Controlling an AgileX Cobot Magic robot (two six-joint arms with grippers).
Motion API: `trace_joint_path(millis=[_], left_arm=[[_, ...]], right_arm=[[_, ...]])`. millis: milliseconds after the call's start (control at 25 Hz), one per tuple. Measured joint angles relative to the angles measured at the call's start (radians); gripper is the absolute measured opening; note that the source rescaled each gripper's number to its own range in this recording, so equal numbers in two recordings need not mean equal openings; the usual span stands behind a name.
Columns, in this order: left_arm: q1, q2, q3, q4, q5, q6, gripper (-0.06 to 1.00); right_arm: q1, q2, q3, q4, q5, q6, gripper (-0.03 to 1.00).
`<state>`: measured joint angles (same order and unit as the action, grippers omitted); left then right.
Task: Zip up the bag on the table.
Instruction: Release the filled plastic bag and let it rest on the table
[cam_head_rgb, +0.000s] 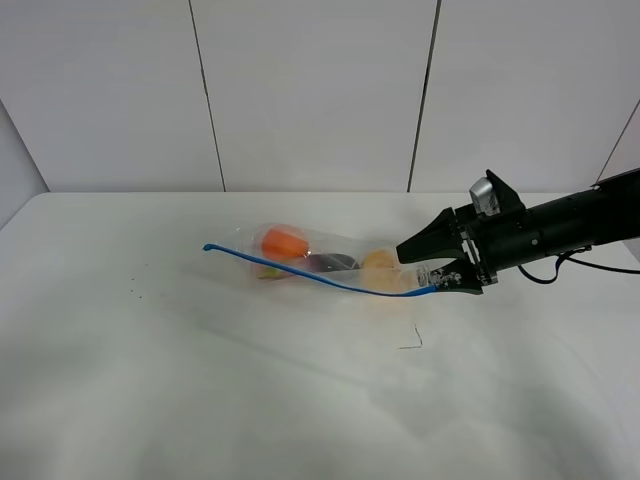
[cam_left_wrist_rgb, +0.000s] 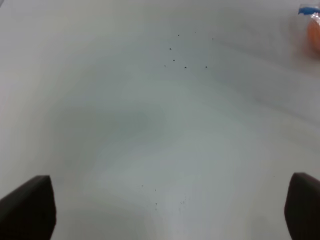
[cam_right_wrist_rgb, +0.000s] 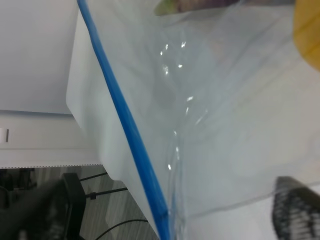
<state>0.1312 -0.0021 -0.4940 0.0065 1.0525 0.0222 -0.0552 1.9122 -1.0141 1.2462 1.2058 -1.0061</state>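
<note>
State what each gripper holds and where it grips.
The right gripper pinches the bag at the end of its blue zipper strip. The left gripper is open, holding nothing.

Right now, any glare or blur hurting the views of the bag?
Exterior high: sharp, even light, soft shadows; bag and right gripper clear. Right wrist: specular glints on the plastic, fingertips blurred. Left wrist: soft focus, mostly bare table.
</note>
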Motion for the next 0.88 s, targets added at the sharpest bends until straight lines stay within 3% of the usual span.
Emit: trace_joint_path(millis=[640,760,880], left_arm=[[0.000,0.000,0.000,0.001,0.000,0.000,1.00],[0.000,0.000,0.000,0.001,0.000,0.000,1.00],[0.000,0.000,0.000,0.001,0.000,0.000,1.00]], right_arm=[[0.000,0.000,0.000,0.008,0.000,0.043,1.00],[0.000,-0.002,0.000,-0.047,-0.009,0.079,1.00],[0.000,-0.028,0.000,-0.147,-0.088,0.134,1.00]])
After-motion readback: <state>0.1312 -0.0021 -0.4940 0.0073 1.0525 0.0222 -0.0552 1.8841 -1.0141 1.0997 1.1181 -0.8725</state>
